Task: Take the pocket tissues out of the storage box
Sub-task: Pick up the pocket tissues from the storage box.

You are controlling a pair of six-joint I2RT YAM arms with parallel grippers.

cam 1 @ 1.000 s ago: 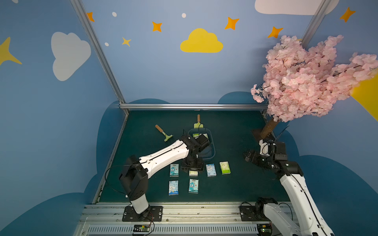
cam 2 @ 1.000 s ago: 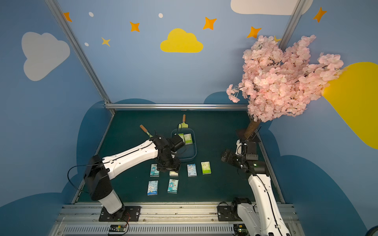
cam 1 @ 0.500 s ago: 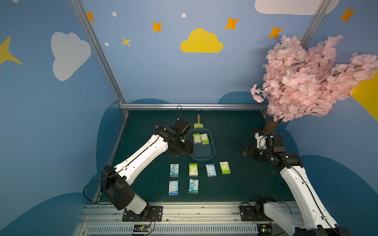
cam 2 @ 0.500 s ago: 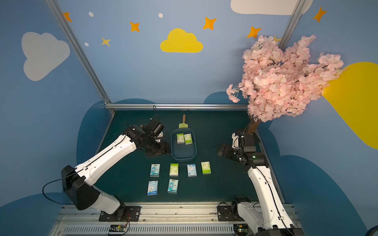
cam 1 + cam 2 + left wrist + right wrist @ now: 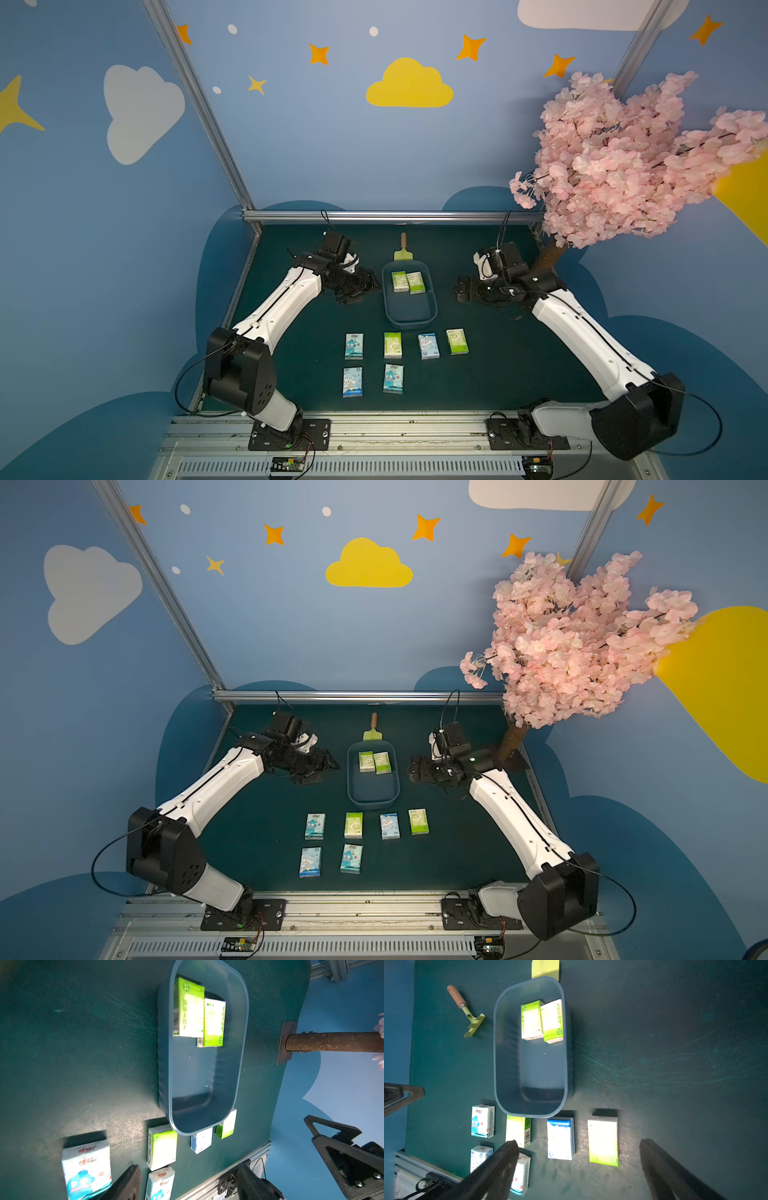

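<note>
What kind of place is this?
Probably a robot test booth dressed up like a playroom: cloud-and-star painted walls, a fake pink blossom tree, and two robot arms bolted to a metal rail.

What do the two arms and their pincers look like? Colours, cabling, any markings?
Both match. Left arm and right arm: white moulded link shells with a thin dark line along them, bulky black joint housings, black base plates. A black cable loops beside each shoulder. Left pincer and right pincer: all black, long tapered fingers. No legible markings.
</note>
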